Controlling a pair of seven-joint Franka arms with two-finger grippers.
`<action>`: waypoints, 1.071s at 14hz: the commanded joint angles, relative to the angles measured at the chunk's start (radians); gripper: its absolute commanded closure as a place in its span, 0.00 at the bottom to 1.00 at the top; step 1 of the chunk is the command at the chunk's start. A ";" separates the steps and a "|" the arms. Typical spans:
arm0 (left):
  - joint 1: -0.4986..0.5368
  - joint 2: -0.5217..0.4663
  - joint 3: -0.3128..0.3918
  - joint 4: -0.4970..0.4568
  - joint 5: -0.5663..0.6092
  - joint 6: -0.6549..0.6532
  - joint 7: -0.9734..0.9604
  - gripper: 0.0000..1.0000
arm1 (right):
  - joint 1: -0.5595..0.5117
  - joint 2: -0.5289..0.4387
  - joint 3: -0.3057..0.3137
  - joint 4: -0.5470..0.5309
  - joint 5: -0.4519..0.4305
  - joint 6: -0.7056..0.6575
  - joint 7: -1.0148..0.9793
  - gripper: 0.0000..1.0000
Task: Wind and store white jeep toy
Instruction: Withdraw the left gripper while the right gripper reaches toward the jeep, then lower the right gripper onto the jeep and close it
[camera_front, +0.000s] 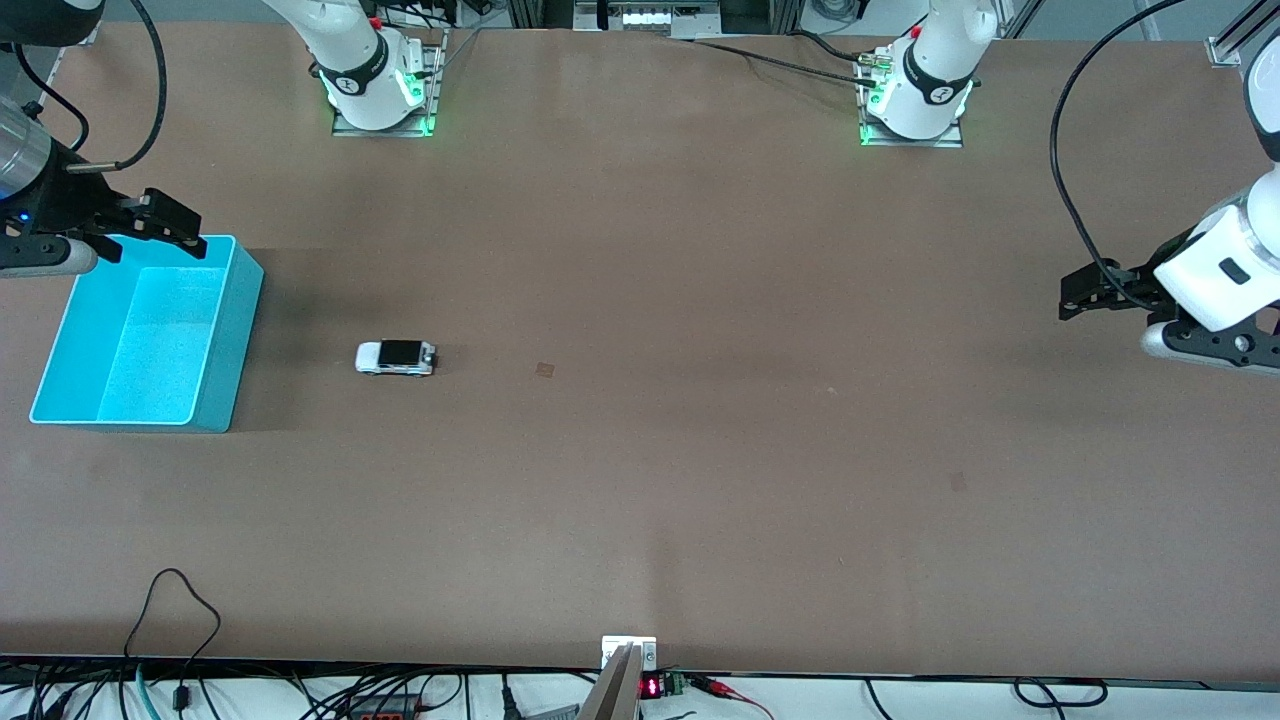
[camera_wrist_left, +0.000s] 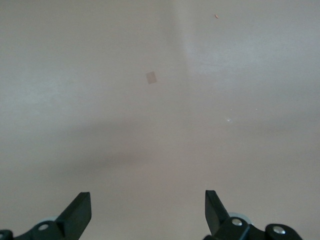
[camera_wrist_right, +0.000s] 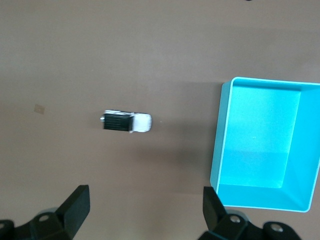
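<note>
**Jeep on bare table, both grippers empty**

Grippers hang at the two ends of the table, each with its jaws spread wide and nothing between them. The right gripper (camera_front: 160, 228) hovers over the edge of the cyan bin (camera_front: 228, 340) that lies farthest from the front camera, at the right arm's end of the table; its two black fingers (camera_wrist_right: 76, 205) frame the view below it. The white jeep toy (camera_front: 396, 357) rests on its wheels on the brown table (camera_front: 700, 480), apart from this gripper, just beside the bin on the side toward the left arm, not touching it. Its black roof panel faces up. The bin holds nothing.

The left gripper (camera_front: 1085, 292) waits over the left arm's end of the table, well apart from the jeep, with only table surface and a small tan patch (camera_wrist_left: 151, 77) under it.
</note>
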 joint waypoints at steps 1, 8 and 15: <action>-0.067 -0.109 0.064 -0.126 -0.024 0.043 -0.003 0.00 | -0.008 0.004 0.005 -0.027 0.004 0.013 -0.119 0.00; -0.066 -0.167 0.075 -0.208 -0.028 0.091 -0.001 0.00 | -0.040 0.117 0.004 -0.051 0.012 0.143 -0.774 0.00; -0.076 -0.168 0.052 -0.200 -0.016 0.071 -0.015 0.00 | -0.072 0.180 0.005 -0.231 0.112 0.378 -1.039 0.00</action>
